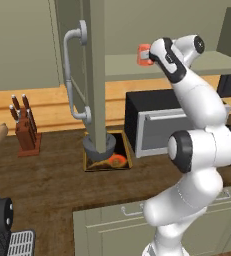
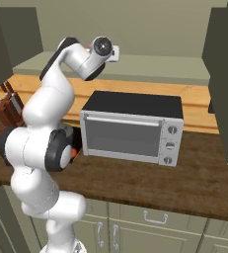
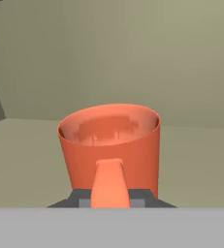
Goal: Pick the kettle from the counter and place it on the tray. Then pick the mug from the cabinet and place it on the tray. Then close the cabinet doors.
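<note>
- The mug stands upright on the flat shelf inside the cabinet, and in my hand view it sits dead ahead, its loop handle turned straight toward me.
- My fingers are drawn in close on either side of that handle, their dark tips showing just behind its base; I judge they are clamped on the handle, though the contact itself is hidden behind the orange loop.
- From the left base view my hand reaches up to the shelf with the mug right at its tip.
- The mug is small, thin-walled and open-topped, so I expect it to be light and stiff. It looks like glazed ware: hard, smooth, likely slippery, and it would chip if I knocked it on the shelf edge or the door.
- Holding by the handle puts the cup's weight off to one side of my grip, so it may swing or tilt when I lift. I should raise it slowly and keep the rim level.
- The tray lies on the worktop below, left of the microwave, with the kettle already on it; the free floor beside the kettle is where the mug should go down gently.
</note>
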